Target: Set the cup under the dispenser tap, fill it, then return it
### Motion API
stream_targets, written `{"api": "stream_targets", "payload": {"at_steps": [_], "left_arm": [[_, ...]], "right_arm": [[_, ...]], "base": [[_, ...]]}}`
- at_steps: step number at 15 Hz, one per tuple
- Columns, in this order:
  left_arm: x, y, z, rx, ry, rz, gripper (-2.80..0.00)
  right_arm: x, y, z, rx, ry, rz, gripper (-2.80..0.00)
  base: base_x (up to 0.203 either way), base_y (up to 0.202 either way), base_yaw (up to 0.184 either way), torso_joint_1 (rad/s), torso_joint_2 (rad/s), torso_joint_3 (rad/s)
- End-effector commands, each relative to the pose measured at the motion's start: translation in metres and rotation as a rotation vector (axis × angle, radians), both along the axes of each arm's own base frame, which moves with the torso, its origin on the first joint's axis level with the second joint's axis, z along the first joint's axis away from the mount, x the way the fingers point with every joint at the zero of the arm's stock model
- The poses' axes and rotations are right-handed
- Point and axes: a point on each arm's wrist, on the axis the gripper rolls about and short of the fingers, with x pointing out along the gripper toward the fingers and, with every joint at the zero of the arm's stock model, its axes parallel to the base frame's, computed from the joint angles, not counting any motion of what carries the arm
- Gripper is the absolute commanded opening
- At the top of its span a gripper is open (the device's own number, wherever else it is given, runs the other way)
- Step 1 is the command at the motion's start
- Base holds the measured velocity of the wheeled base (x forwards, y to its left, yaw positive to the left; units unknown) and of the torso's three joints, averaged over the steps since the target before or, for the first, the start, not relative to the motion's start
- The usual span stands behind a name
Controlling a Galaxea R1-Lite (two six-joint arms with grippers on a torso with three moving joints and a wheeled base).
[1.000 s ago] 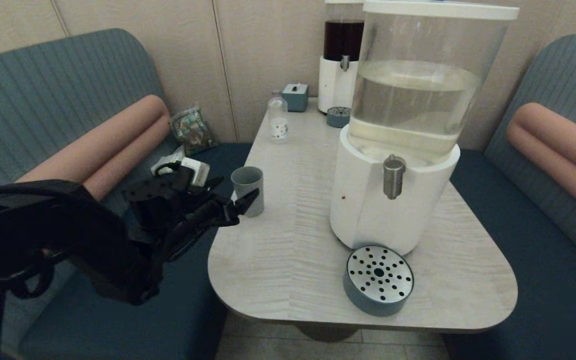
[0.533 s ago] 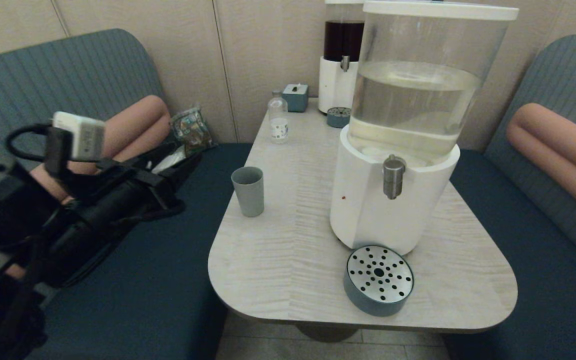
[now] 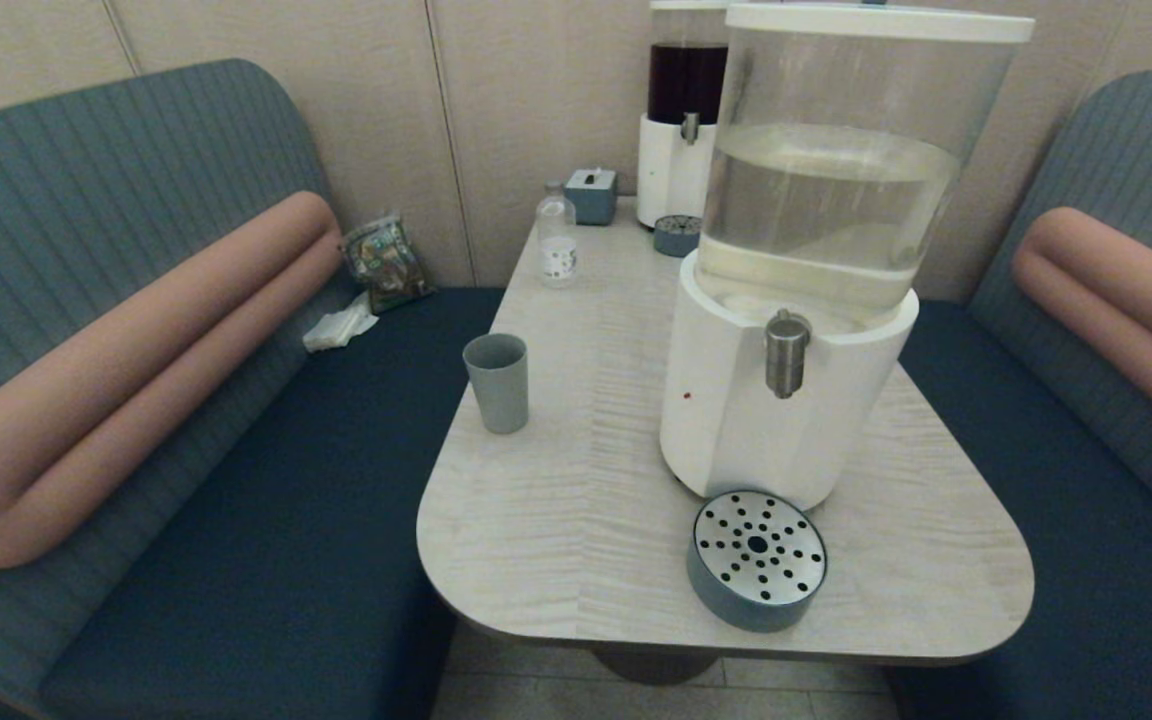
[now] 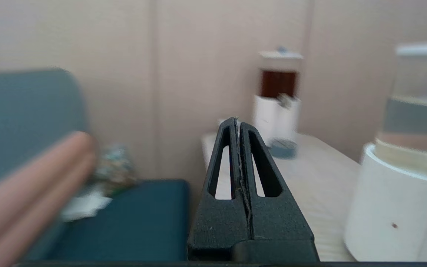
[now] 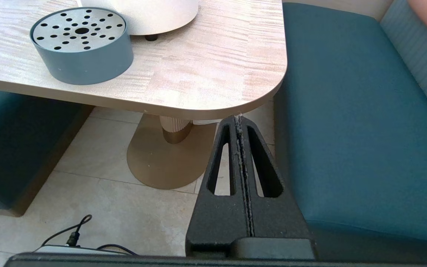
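The grey-blue cup (image 3: 497, 381) stands upright near the left edge of the table (image 3: 556, 520), with nothing touching it. The brushed-metal dispenser tap (image 3: 787, 352) sticks out of the white base of the big clear-tank dispenser (image 3: 816, 250), above the round perforated drip tray (image 3: 757, 556). My left gripper (image 4: 237, 122) is shut and empty, out to the left over the bench and nearly out of the head view. My right gripper (image 5: 239, 119) is shut and empty, low beside the table's near right corner, out of the head view.
A small clear labelled bottle (image 3: 556, 238), a grey box (image 3: 591, 193) and a dark-liquid dispenser (image 3: 681, 120) with its own drip tray (image 3: 677, 233) stand at the back. Blue benches (image 3: 266, 560) with pink bolsters (image 3: 136, 360) flank the table. A snack bag (image 3: 386, 262) lies on the left bench.
My left arm has pulled back from beside the cup, swinging left and out of the head view. The cup stays where it stood.
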Motion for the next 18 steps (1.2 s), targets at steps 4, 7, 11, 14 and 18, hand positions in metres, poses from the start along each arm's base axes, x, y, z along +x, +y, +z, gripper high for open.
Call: {"api": "stream_targets", "payload": {"at_steps": [4,7,11,14,18], "left_arm": [[-0.083,0.006,-0.025,-0.046,-0.018,0.019,-2.80],[-0.116,0.006,-0.056,-0.069,0.064,-0.008,-2.80],[-0.124,0.005,-0.118,-0.017,0.197,0.011,-2.80],[-0.112,0.006,-0.152,0.031,0.396,0.069,-2.80],[-0.111,0.007,-0.166,0.032,0.528,0.131,-2.80]], "right_arm": [[0.000,0.000,0.000,-0.001,0.000,0.001,-2.80],[0.000,0.000,0.000,-0.001,0.000,0.001,-2.80],[0.000,0.000,0.000,-0.001,0.000,0.001,-2.80],[0.000,0.000,0.000,-0.001,0.000,0.001,-2.80],[0.000,0.000,0.000,-0.001,0.000,0.001,-2.80]], "base": [[0.000,0.000,0.000,0.000,0.00,0.000],[0.000,0.000,0.000,0.000,0.00,0.000],[0.000,0.000,0.000,0.000,0.00,0.000],[0.000,0.000,0.000,0.000,0.00,0.000],[0.000,0.000,0.000,0.000,0.00,0.000]]}}
